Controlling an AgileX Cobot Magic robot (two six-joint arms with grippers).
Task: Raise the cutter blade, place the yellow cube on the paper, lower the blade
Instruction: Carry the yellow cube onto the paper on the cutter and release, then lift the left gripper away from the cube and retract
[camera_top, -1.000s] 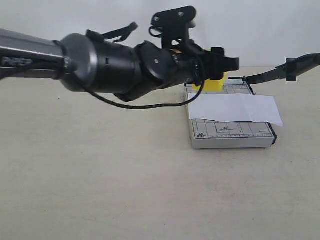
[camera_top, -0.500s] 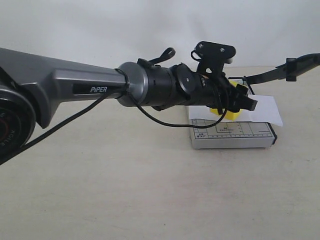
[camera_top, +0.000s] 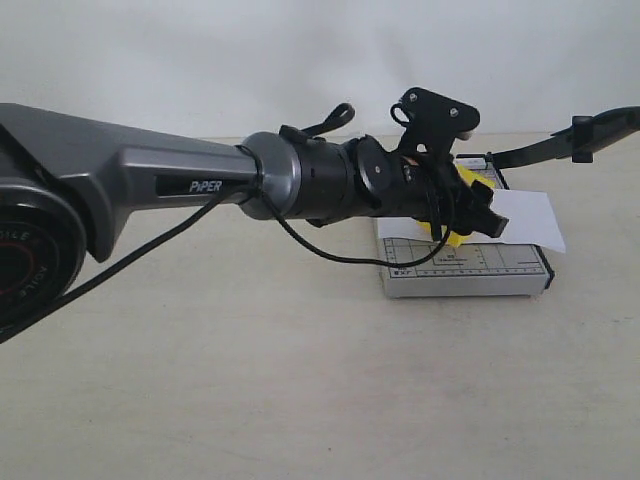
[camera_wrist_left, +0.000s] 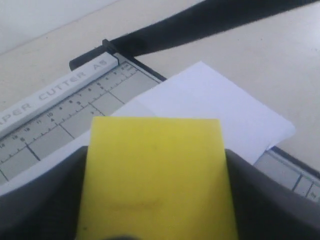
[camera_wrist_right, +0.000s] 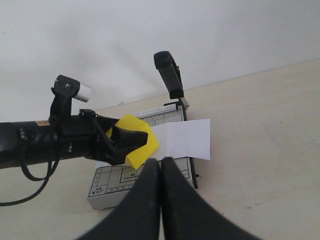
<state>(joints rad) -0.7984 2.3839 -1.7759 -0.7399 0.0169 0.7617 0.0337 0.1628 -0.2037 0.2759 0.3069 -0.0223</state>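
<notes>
My left gripper (camera_top: 468, 222) is shut on the yellow cube (camera_top: 451, 238), which it holds tilted over the left part of the white paper (camera_top: 527, 217). Whether the cube touches the sheet I cannot tell. The paper lies across the grey gridded cutter base (camera_top: 470, 272). The cutter blade (camera_top: 560, 146) is raised, slanting up to the right from its hinge. In the left wrist view the cube (camera_wrist_left: 155, 170) fills the space between the fingers (camera_wrist_left: 272, 205), with the paper (camera_wrist_left: 210, 107) beyond. My right gripper (camera_wrist_right: 161, 164) is shut on nothing, set back from the base (camera_wrist_right: 112, 186), facing the cube (camera_wrist_right: 140, 145) and the blade (camera_wrist_right: 169, 74).
The left arm's grey and black body (camera_top: 200, 185) stretches across the left half of the exterior view, with a cable (camera_top: 330, 250) hanging under it. The cutter stands on a beige tabletop (camera_top: 300, 380), and a white wall (camera_top: 250, 60) lies behind.
The left arm has carried the cube forward and down from the back of the cutter base to over the paper. The blade has stayed raised.
</notes>
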